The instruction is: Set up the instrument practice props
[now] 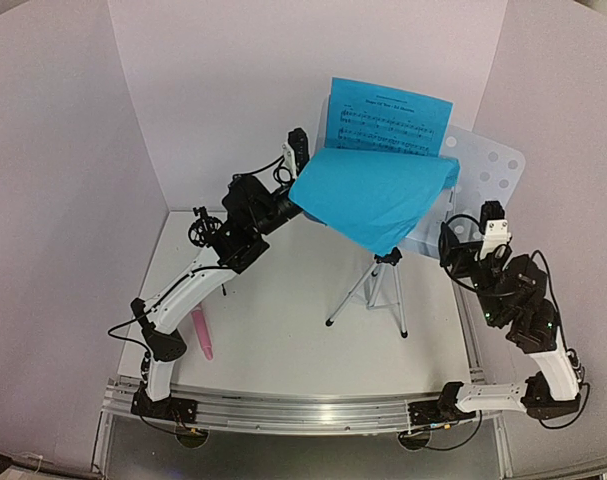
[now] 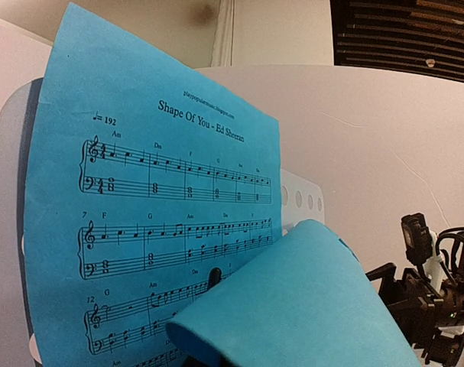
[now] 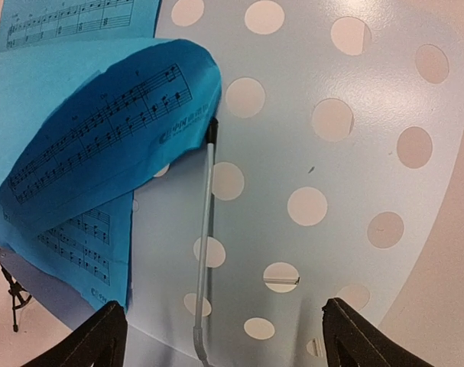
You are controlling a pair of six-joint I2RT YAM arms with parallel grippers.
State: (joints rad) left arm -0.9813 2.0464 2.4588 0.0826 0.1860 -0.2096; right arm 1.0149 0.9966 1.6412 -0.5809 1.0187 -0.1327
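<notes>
Right jaws gape at desk (image 3: 289,153) edge; left jaws pinch page (image 1: 378,195).

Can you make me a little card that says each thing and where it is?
music stand: silver tripod on the table, pale desk with holes on top
first page: blue, leaning upright on the desk
second page: blue, curled over in the air in front of the desk
left gripper: shut, seems to pinch the second page's edge
right gripper: open, empty, facing the desk
microphone: pink, lying on the table beside the left arm
</notes>
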